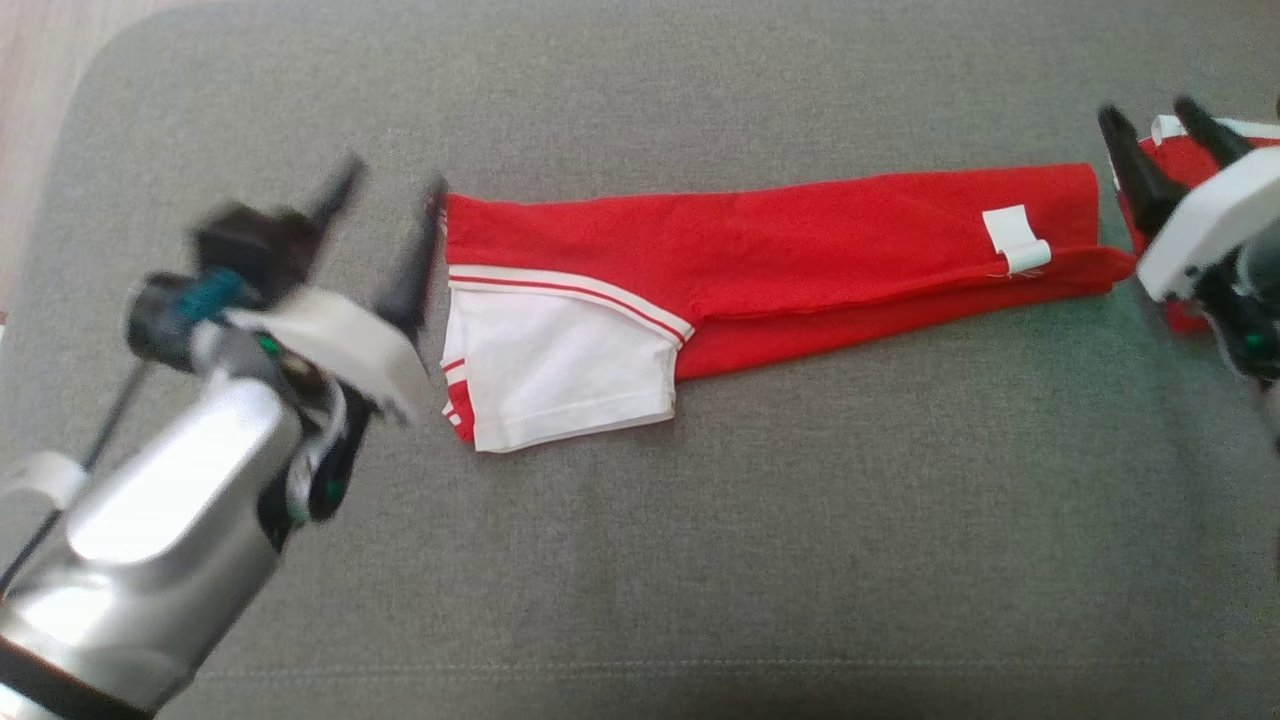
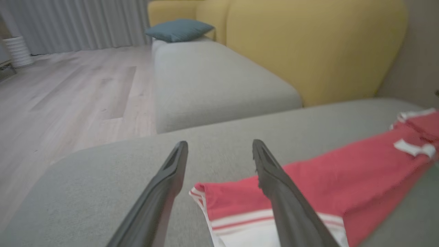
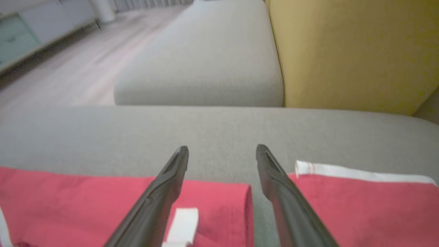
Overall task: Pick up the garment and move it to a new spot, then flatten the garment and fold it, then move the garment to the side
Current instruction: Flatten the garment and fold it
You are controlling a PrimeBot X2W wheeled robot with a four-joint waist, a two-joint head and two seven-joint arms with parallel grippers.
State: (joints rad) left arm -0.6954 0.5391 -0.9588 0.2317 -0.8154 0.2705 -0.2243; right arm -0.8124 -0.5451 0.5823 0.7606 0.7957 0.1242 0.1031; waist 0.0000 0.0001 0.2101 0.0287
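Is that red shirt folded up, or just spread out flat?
Folded. The red shirt lies as a long narrow strip on the grey cushion, layers doubled over, a white sleeve at one end.

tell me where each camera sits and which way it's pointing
Head: up on the robot, looking down on the garment on the cushion; left claw and right claw at its ends, both open.
Left wrist: low at the garment's sleeve end, facing across it to a yellow sofa; own fingers.
Right wrist: low at the other end, facing the same sofa; own fingers.
Shared by both wrists: sofa, floor, garment.
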